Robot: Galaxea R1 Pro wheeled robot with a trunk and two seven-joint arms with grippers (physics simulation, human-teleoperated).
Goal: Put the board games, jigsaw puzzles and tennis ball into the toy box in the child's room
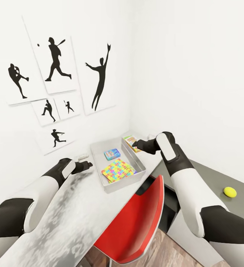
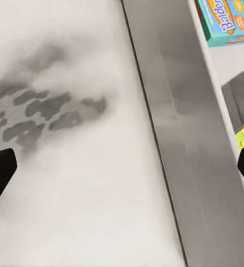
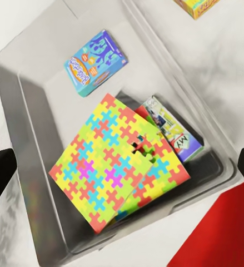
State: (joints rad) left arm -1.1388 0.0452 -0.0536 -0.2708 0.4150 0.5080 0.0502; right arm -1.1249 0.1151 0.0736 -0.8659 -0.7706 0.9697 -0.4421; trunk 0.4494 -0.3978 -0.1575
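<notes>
Toy box [image 1: 99, 157], grey and tray-like, sits on the white counter [image 1: 73, 215] in the head view, holding one blue board game [image 1: 112, 154] and a jigsaw puzzle [image 1: 117, 171]; another game [image 1: 129, 141] lies just beyond its far wall, one tennis ball [image 1: 230, 191] well apart. Left gripper [image 1: 88, 165] and right gripper [image 1: 135, 144] hover; their jaws' state cannot be told there. Left wrist view: jaws spread above the box's smooth wall [image 2: 183, 139]. Right wrist view: jaws spread; a white-green game [image 3: 172, 130] tilts under the ragged puzzle's edge.

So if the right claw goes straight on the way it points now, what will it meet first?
Probably the jigsaw puzzle lying in the toy box: it sits at the centre of the right wrist view, between the open fingertips. Depth is unclear.
</notes>
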